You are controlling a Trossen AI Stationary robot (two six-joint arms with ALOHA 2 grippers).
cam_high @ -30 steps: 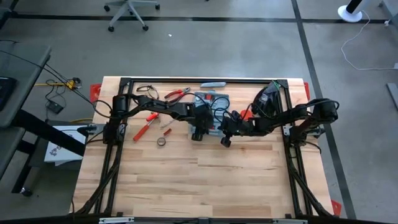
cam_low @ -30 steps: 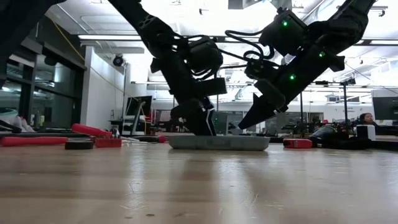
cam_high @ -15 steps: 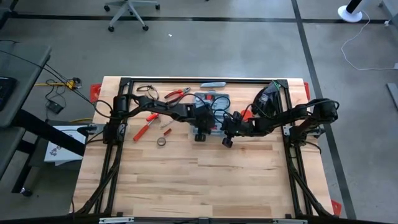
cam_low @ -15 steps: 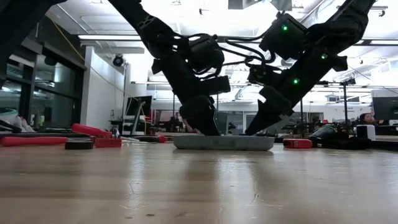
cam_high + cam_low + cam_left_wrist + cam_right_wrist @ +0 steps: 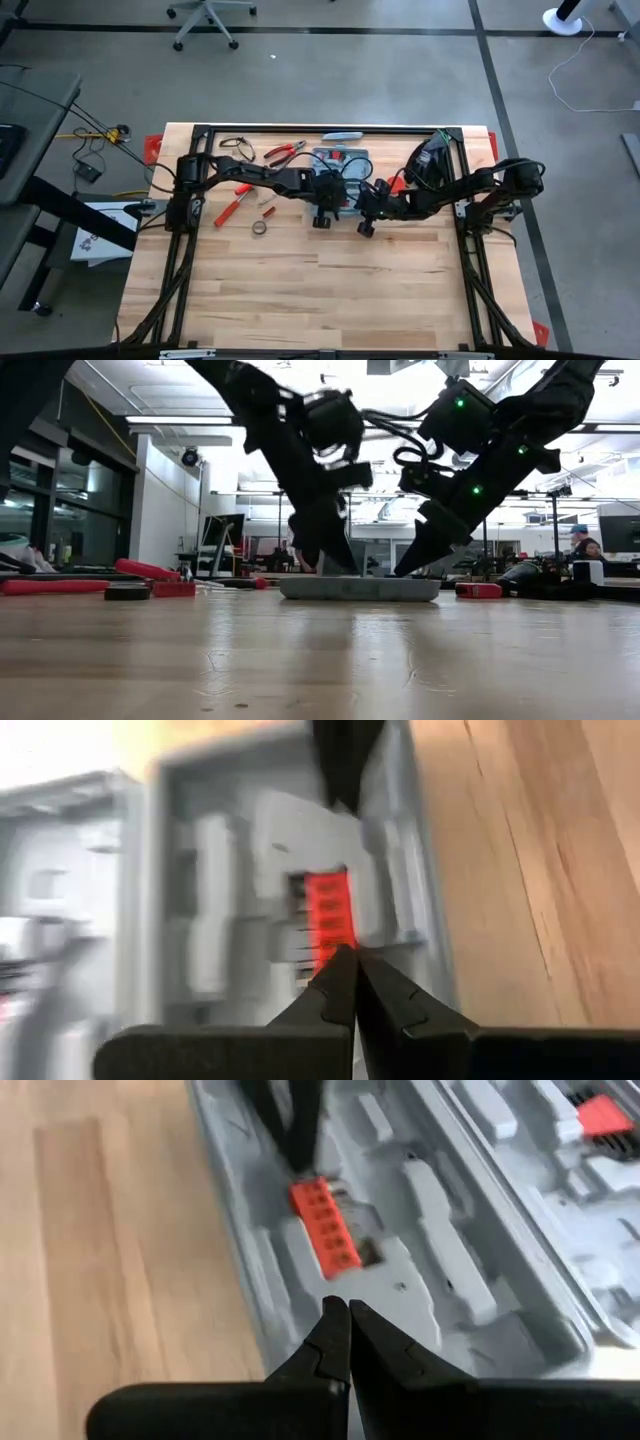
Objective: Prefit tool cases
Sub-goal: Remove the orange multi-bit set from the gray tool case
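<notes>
Open tool case (image 5: 338,170) mid-table, loose tools (image 5: 240,200) to its left.

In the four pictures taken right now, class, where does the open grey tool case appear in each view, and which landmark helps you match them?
High view: tool case at the table's far middle, between both arms.
Low view: a flat grey slab at centre, under the arms.
Left wrist view: fills the left and centre.
Right wrist view: fills the right half.
Shared landmark: the red bit holder seated in the case.

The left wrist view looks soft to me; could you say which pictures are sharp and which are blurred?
Left wrist view: the tool case is smeared, its red insert soft. Right wrist view: sharper, though the far end blurs. Low view: arms dark against bright ceiling lights. High view: evenly lit, crisp.
</notes>
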